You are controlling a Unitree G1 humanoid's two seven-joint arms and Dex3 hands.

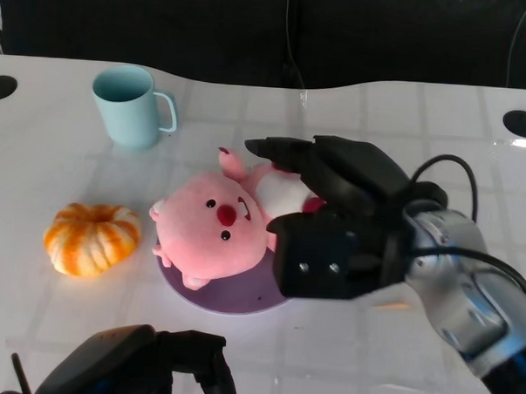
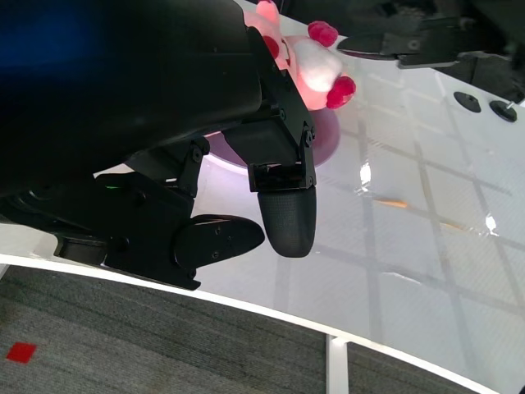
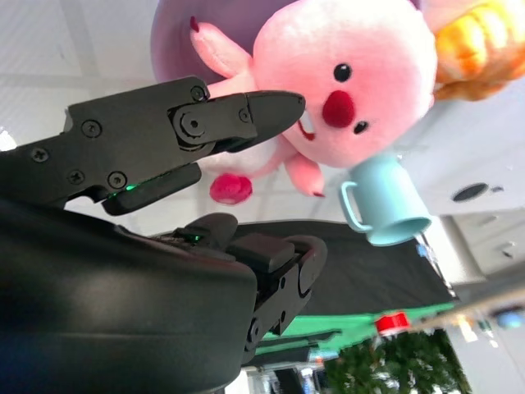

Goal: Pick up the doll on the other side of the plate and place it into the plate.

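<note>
The pink plush doll (image 1: 214,225) lies on the purple plate (image 1: 232,296) in the middle of the table, head toward my left. Its white belly and feet point toward my right hand (image 1: 341,213), which hovers over its lower body with fingers spread apart. The right wrist view shows the doll (image 3: 344,90) beyond the parted fingers (image 3: 246,111), none of them clearly gripping it. My left hand (image 1: 151,367) stays low at the table's near edge and holds nothing. In the left wrist view the doll (image 2: 316,70) and the plate (image 2: 328,135) appear past that hand (image 2: 246,189).
A light blue mug (image 1: 127,104) stands at the back left. An orange pumpkin-shaped toy (image 1: 91,237) sits to the left of the plate. A black cable runs behind my right forearm. Round holes mark the table's far corners.
</note>
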